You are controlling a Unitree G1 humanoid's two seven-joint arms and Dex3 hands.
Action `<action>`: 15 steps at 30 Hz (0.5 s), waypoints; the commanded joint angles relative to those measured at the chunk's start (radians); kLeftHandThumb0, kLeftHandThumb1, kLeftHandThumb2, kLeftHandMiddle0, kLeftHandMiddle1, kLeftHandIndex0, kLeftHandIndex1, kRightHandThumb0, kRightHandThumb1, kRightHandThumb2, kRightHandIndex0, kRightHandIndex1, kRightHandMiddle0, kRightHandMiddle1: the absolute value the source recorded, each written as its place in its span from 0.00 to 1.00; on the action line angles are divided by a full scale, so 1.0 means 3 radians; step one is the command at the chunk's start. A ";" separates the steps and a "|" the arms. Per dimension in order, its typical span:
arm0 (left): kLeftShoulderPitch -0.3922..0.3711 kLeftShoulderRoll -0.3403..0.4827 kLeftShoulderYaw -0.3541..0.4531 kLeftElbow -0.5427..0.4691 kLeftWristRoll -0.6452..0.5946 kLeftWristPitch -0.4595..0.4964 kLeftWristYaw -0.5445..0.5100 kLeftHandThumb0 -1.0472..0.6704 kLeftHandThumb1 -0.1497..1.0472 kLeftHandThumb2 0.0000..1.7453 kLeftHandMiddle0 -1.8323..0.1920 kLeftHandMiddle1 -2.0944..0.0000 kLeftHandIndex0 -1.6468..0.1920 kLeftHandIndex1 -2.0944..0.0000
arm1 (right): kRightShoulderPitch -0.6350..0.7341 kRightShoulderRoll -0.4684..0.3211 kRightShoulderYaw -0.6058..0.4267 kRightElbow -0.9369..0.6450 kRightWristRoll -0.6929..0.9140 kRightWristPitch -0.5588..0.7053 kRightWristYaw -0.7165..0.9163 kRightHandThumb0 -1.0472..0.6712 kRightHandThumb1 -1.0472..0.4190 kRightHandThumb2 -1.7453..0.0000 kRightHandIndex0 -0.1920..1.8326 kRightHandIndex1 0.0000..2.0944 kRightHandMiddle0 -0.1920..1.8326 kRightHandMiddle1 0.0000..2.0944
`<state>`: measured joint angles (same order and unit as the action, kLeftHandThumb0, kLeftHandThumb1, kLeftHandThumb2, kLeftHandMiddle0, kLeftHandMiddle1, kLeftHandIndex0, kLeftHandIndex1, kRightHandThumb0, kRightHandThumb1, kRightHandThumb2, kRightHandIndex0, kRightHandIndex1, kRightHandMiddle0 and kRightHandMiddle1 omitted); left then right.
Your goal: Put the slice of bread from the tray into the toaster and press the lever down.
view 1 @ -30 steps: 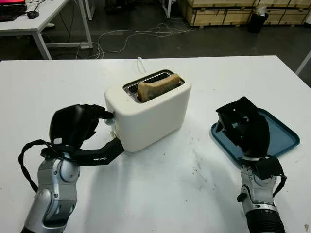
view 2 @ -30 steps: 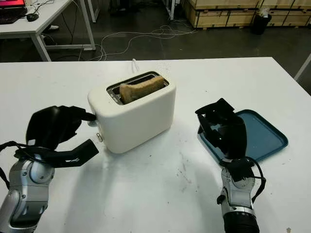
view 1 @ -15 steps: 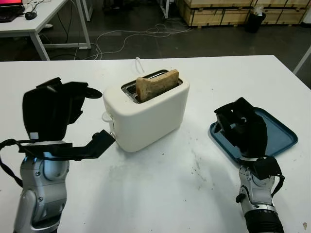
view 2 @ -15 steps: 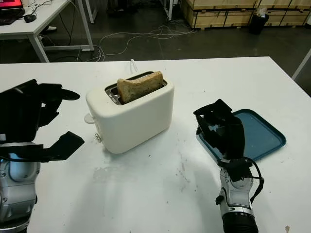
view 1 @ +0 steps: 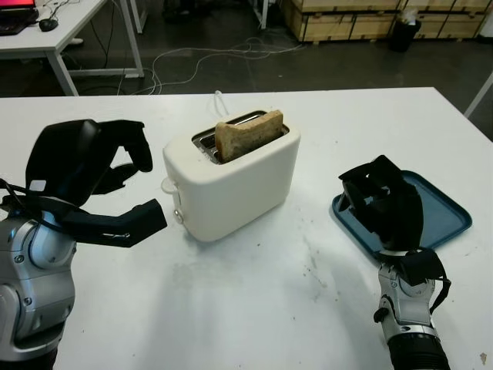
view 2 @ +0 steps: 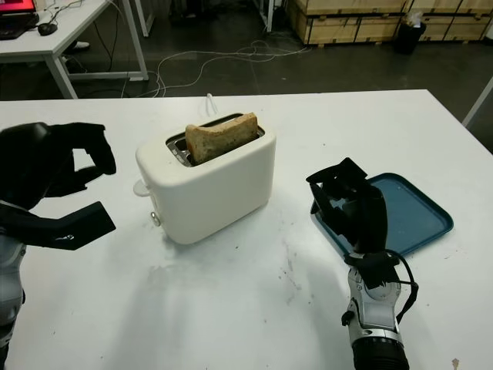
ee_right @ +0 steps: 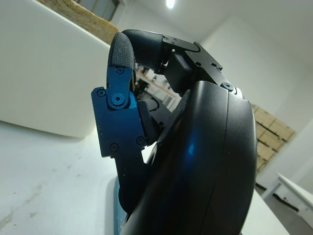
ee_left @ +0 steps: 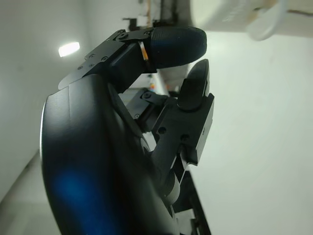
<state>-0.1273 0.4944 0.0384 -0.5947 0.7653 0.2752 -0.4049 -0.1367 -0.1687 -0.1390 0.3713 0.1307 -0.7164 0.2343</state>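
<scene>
1. A slice of bread (view 1: 248, 133) stands tall in the slot of a white toaster (view 1: 235, 176) mid-desk, so the lever (view 1: 167, 185) on its left end looks unpressed.
2. The left hand (view 1: 98, 164), fingers curled and holding nothing, hovers left of the lever; it likely must come down onto it next.
3. The right hand (view 1: 383, 202), curled and empty, sits over the near-left edge of the blue tray (view 1: 447, 218).
4. The left wrist view shows the lever (ee_left: 265, 22) just beyond the fingertips (ee_left: 176, 45).

Dark floor (view 1: 231, 69) with cables (view 1: 223, 54), wooden crates (view 1: 354, 19), desk (view 1: 46, 35)
</scene>
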 commanded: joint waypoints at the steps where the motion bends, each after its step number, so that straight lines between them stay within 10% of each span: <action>1: -0.0057 0.0044 -0.0079 0.0075 0.0021 0.0005 -0.0065 0.65 0.83 0.02 0.43 0.19 0.38 0.45 | 0.0017 0.0024 0.0007 -0.0025 -0.0005 0.0026 -0.0024 0.40 0.09 0.83 0.56 0.83 0.40 0.83; 6: -0.0052 0.0065 -0.0157 0.0147 0.0045 -0.0008 -0.0111 0.65 0.86 0.00 0.37 0.33 0.25 0.88 | 0.0023 0.0019 0.0008 -0.0027 -0.0006 0.0026 -0.0020 0.40 0.09 0.83 0.56 0.83 0.40 0.83; 15: -0.0068 0.0073 -0.0255 0.0156 0.0209 0.0102 -0.0201 0.67 0.88 0.00 0.40 0.25 0.27 0.97 | 0.0029 0.0022 0.0010 -0.0033 0.0033 0.0047 0.0006 0.40 0.09 0.83 0.56 0.83 0.40 0.83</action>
<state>-0.1291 0.5044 -0.0291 -0.5513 0.8076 0.2981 -0.4553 -0.1303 -0.1686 -0.1390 0.3709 0.1313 -0.7162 0.2348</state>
